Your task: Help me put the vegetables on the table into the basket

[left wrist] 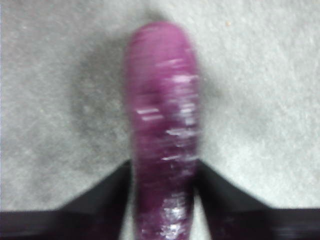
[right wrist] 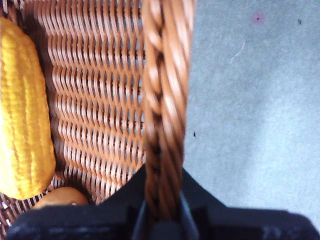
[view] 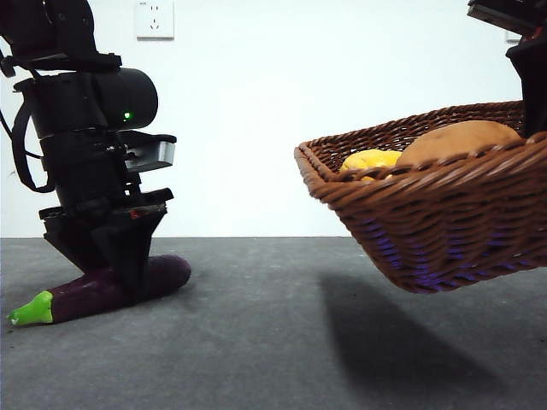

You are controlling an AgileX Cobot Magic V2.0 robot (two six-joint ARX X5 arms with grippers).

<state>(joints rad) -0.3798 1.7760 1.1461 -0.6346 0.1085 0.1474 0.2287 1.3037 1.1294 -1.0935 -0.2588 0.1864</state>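
Observation:
The dark-purple eggplant [view: 81, 297], green stem end pointing left, lies on the table [view: 273, 350] at the left. My left gripper [view: 128, 278] reaches down over its middle, jaws pressed against both sides of the eggplant [left wrist: 162, 110]; left gripper [left wrist: 163, 172] is closing on it. The wicker basket [view: 385, 184] hangs tilted above the table at the right, casting a shadow below. My right gripper [right wrist: 162, 212] is shut on its braided rim [right wrist: 165, 100]; the right gripper [view: 532, 94] comes in from the top right corner. Inside lie the yellow piece [view: 369, 160] [right wrist: 22, 110] and the potato [view: 457, 139] [right wrist: 60, 197].
A white wall with a socket [view: 154, 19] stands behind the table. Bare grey table surface stretches between the eggplant and the basket's shadow [view: 402, 342].

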